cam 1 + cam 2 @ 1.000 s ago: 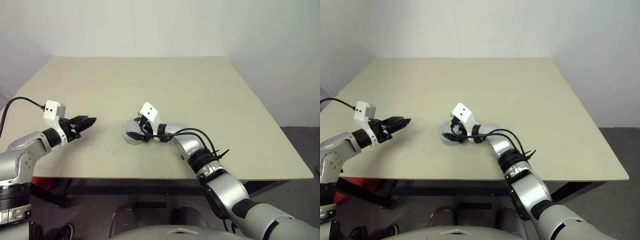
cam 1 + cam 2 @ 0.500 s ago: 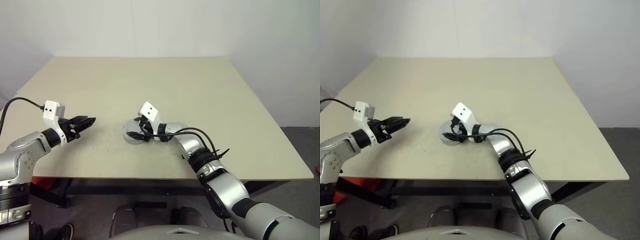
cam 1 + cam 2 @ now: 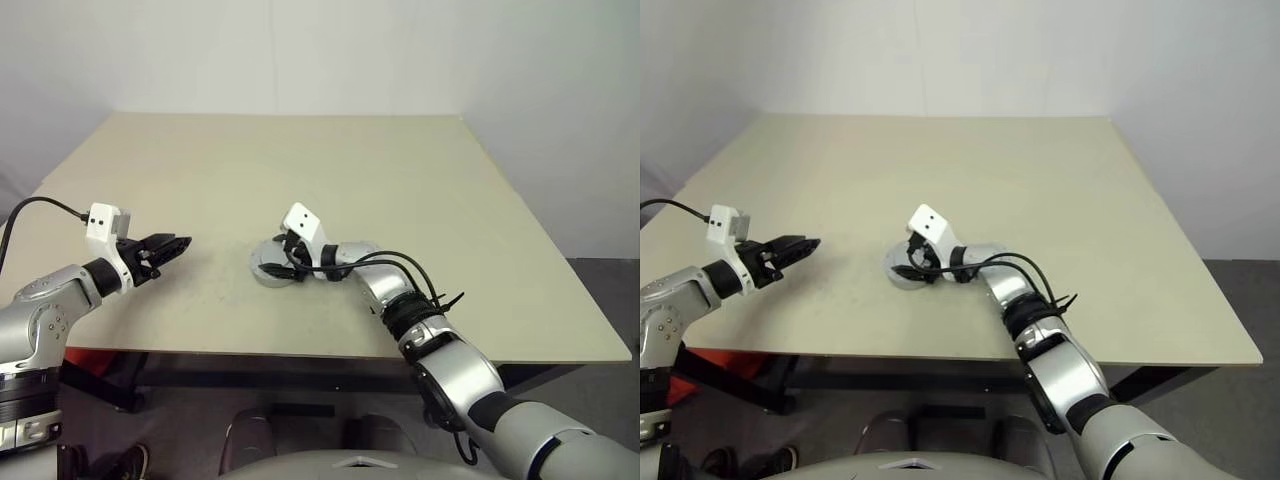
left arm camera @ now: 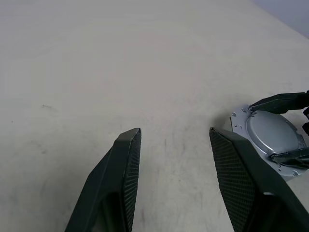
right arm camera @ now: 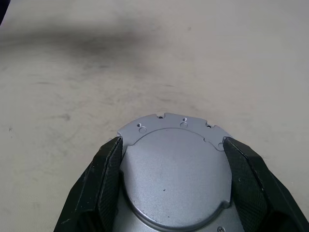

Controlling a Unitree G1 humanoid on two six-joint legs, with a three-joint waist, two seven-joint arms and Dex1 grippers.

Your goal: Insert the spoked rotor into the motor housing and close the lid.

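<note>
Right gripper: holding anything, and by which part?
The right gripper straddles the lid on the motor housing, one finger at each side of its rim. A firm hold cannot be told.

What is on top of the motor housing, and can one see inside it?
The lid lies on top of the motor housing, between the right gripper's fingers. It covers the opening, so the inside cannot be seen.
</note>
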